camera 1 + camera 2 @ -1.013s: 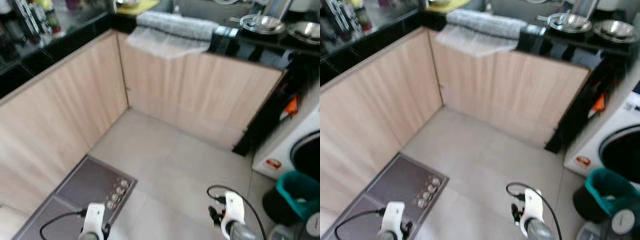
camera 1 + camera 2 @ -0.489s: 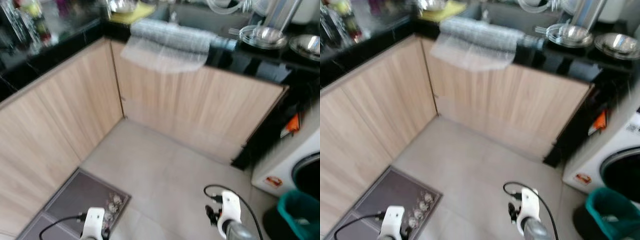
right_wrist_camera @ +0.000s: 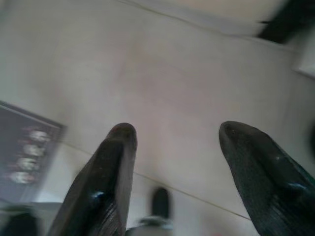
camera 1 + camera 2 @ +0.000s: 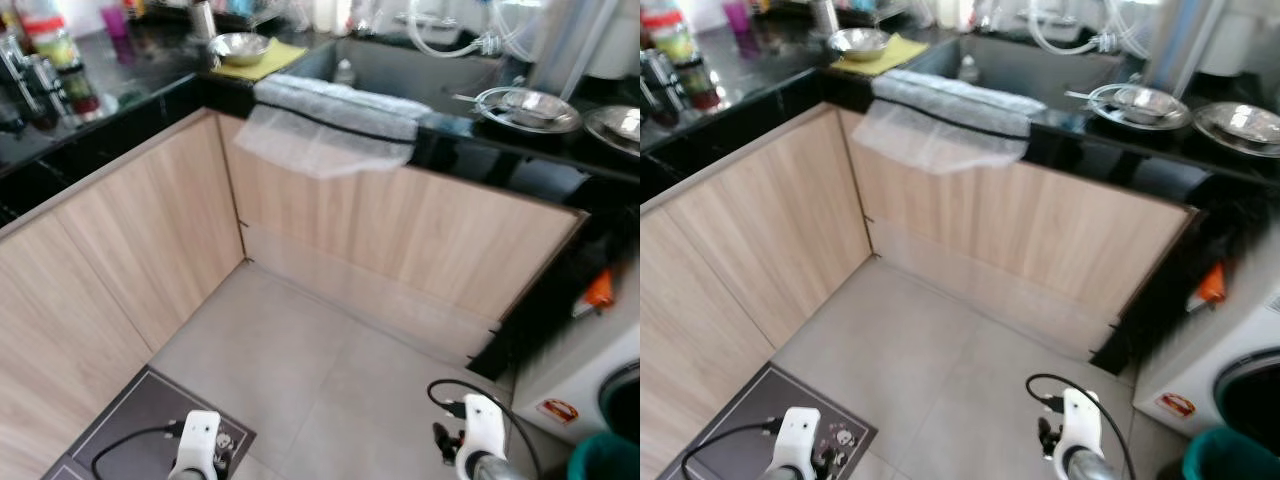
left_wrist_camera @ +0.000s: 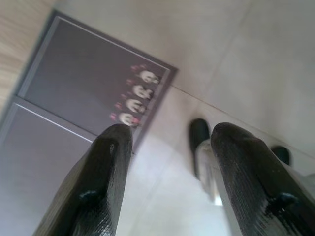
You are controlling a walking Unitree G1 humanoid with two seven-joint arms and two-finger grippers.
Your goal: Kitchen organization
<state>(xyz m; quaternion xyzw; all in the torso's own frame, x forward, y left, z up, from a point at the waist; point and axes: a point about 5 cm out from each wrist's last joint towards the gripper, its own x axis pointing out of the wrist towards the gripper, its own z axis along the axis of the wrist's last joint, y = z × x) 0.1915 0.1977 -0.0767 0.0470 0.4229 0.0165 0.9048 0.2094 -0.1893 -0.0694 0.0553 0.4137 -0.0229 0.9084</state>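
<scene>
Currently approach step | left gripper (image 5: 170, 135) and right gripper (image 3: 179, 132) spread apart, empty, low over floor | steel bowls (image 4: 527, 103) upper right on counter (image 4: 470, 150) | next: walk closer, raise arm

No legible text, brand or number in any view.
The white appliance (image 4: 1220, 370) at the right carries a small red-and-white sticker (image 4: 1175, 405) on its front, too small and blurred to read. The bottles (image 4: 50, 55) on the black counter (image 4: 120, 95) show coloured labels, also unreadable. The grey floor mat (image 5: 93, 93) bears a row of small pale figures, pictorial rather than lettered.
</scene>
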